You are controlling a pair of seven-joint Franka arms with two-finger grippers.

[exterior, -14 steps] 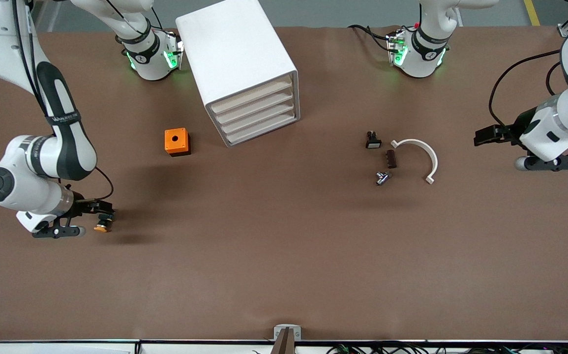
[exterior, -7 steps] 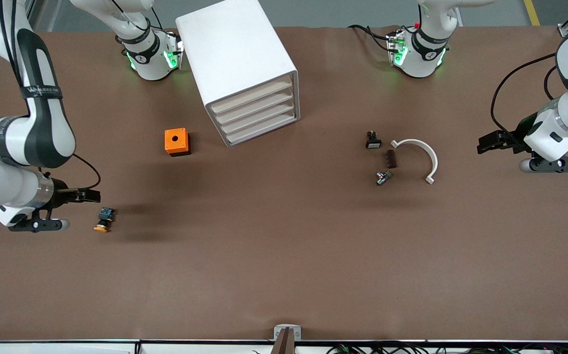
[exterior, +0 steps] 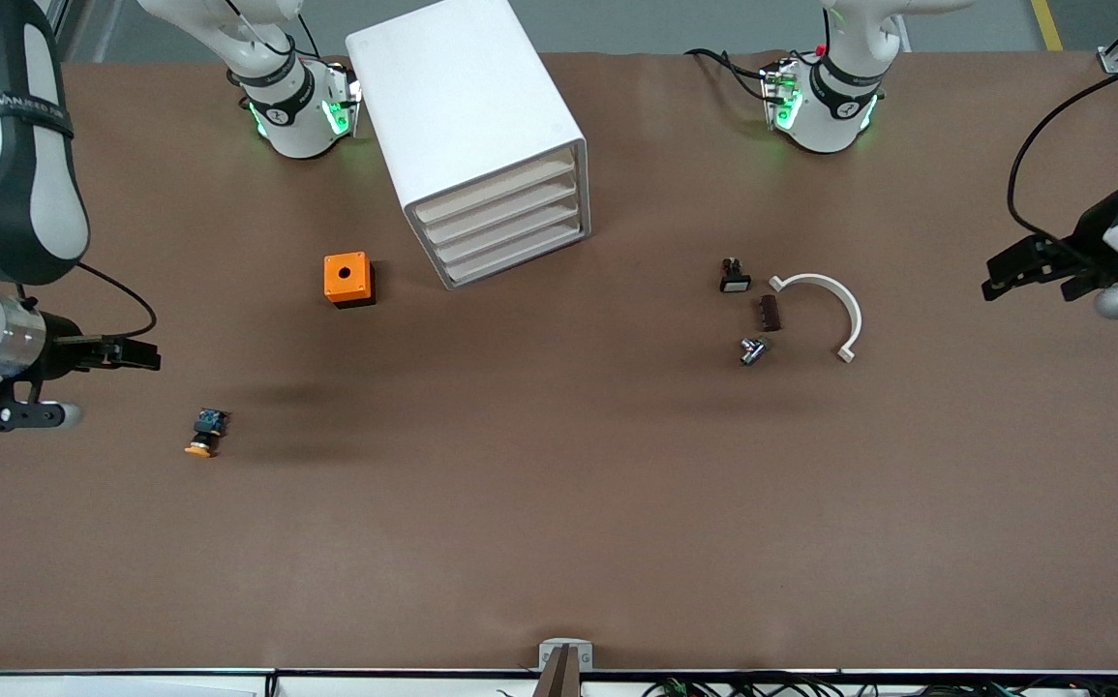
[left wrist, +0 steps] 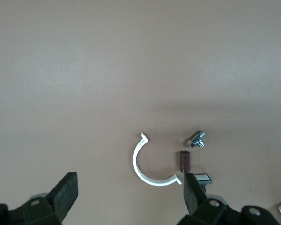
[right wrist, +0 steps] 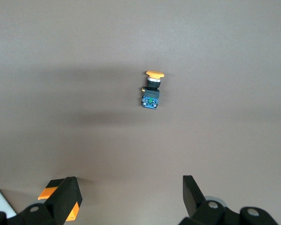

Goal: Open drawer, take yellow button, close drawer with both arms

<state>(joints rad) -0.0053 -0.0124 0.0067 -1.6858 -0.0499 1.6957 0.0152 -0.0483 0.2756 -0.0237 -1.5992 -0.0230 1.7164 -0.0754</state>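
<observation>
The white cabinet (exterior: 467,116) stands at the back middle of the table. Its uppermost drawer (exterior: 496,188) is shut flush, like the three below it. The button (exterior: 204,434) lies on its side on the bare table toward the right arm's end, with its orange cap nearest the front camera. It also shows in the right wrist view (right wrist: 151,89). My right gripper (exterior: 137,353) is open and empty, up over the table near that end, apart from the button; it also shows in its wrist view (right wrist: 129,197). My left gripper (exterior: 1013,271) is open and empty over the left arm's end (left wrist: 129,197).
An orange cube with a hole (exterior: 347,279) sits beside the cabinet. A white curved clamp (exterior: 834,305), a brown part (exterior: 770,312), a small metal part (exterior: 752,350) and a black-and-white part (exterior: 734,276) lie together toward the left arm's end.
My right gripper has drawn up and away toward the table's end. The button stays on the table. My left gripper has drawn away toward its end.
</observation>
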